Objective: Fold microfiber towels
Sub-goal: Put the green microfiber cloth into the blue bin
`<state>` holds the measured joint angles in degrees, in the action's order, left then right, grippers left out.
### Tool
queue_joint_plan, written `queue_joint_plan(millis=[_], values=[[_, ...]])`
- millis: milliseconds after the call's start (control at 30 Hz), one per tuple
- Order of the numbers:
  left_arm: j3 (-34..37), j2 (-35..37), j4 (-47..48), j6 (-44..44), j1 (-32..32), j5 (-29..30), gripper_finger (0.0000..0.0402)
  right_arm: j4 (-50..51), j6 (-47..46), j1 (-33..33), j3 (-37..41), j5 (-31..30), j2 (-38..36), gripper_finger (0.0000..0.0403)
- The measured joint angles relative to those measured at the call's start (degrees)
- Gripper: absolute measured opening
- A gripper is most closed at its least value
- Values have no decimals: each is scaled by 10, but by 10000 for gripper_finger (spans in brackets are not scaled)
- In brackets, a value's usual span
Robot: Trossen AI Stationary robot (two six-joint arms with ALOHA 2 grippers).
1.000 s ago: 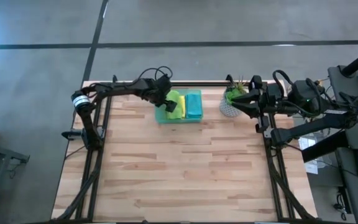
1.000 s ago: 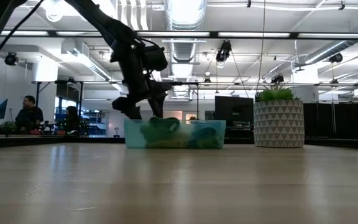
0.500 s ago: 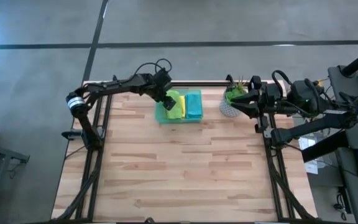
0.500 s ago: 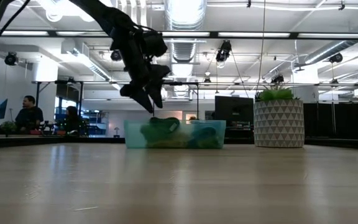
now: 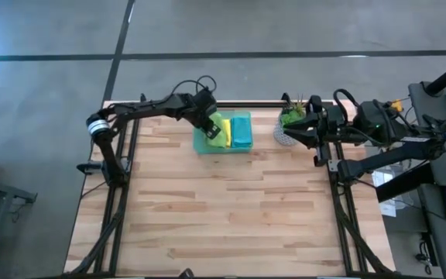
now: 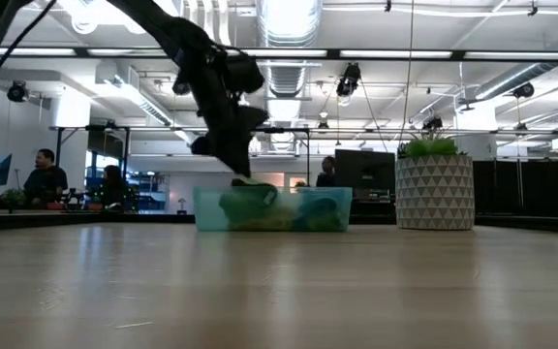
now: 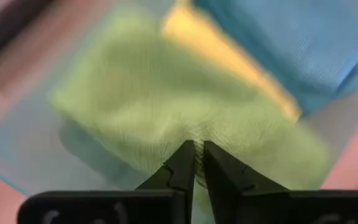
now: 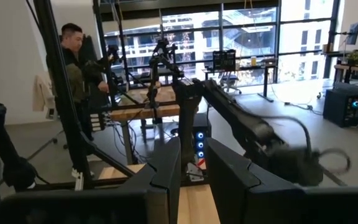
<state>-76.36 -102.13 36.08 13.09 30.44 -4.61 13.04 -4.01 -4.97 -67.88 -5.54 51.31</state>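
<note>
A translucent green tray (image 5: 198, 147) stands at the table's far side and holds the microfiber towels side by side: a lime green one (image 7: 135, 99), a yellow one (image 7: 229, 62) and a teal-blue one (image 7: 291, 43). My left gripper (image 5: 210, 128) reaches down into the tray's left part (image 6: 241, 175) and is shut on the lime green towel. My right gripper (image 5: 293, 130) waits level at the table's far right, high over the top. Its fingers stand a little apart (image 8: 194, 158) with nothing between them. My left gripper pinches a small gathered fold (image 7: 196, 138) in the upper face of the lime green towel between its two fingertips. The fingers slant down onto it from the table's left. The cloth puckers toward the tips, and the rest of the towel lies in the tray.
A white patterned pot with a green plant (image 5: 286, 133) stands right of the tray, below the right gripper. The bare wooden tabletop (image 5: 231, 209) stretches toward the near edge. People sit in the room beyond the table (image 6: 42, 179).
My left gripper's fingers, wide apart a second ago, have shut on the lime green towel in the tray, and its wrist has rolled. The cloth has gathered up at the fingertips.
</note>
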Motion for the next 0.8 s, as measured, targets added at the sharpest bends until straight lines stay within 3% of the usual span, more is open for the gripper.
queue_joint_plan(millis=[267, 433, 800], values=[[-3, -9, -111, 0, 4, -3, 14, -2, -3, 0, 0, 0, 6, 68], [0, -35, -59, 25, 5, -19, 2, -7, -23, 0, 0, 0, 7, 68], [1, 3, -9, 7, 3, -28, 1, -18, -15, 0, 0, 0, 7, 68]])
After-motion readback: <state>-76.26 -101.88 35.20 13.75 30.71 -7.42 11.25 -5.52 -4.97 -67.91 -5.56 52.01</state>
